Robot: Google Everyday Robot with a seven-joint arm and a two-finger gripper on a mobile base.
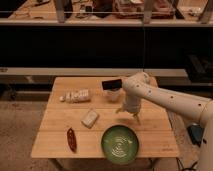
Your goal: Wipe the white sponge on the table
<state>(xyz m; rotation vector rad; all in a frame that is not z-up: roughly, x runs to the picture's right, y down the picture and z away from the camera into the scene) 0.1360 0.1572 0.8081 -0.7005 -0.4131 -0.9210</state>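
The white sponge (90, 118) lies flat near the middle of the wooden table (55, 135). My gripper (135, 115) hangs from the white arm (160, 97) that reaches in from the right. It is over the table to the right of the sponge, apart from it, and just above the far edge of a green plate (120, 143).
A dark red chili pepper (71, 139) lies at the front left. A clear plastic water bottle (76, 96) lies on its side at the back left. A clear cup stands at the back, close to the arm.
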